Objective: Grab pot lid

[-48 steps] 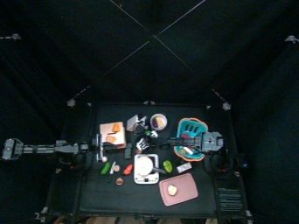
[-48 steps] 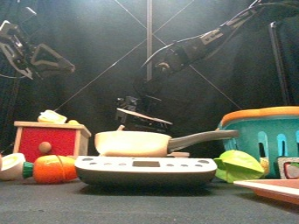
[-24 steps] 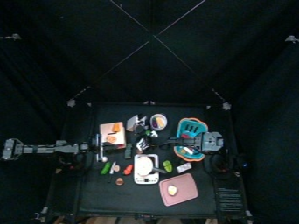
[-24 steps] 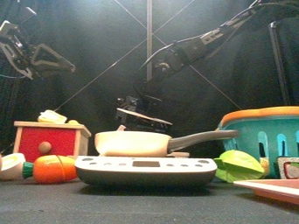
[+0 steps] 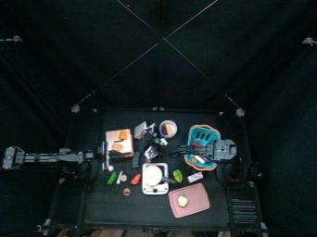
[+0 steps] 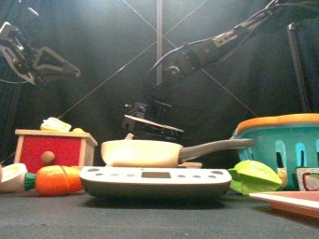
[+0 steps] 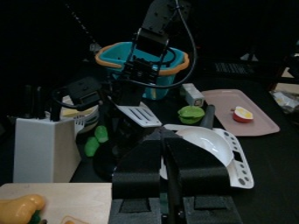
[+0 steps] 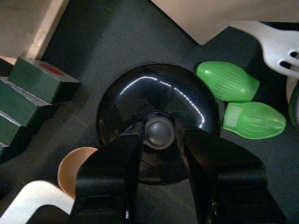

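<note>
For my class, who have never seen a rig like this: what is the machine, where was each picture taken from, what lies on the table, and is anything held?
It is a robot with two black arms at a small table. One picture looks straight down, one looks level from the table's front edge, and one camera rides on each wrist. On the table are a pan on a toy hotplate, a teal basket, a red box and toy vegetables. The right gripper has its jaws set on either side of the black pot lid's knob, not visibly clamped. The left gripper rests aside.
</note>
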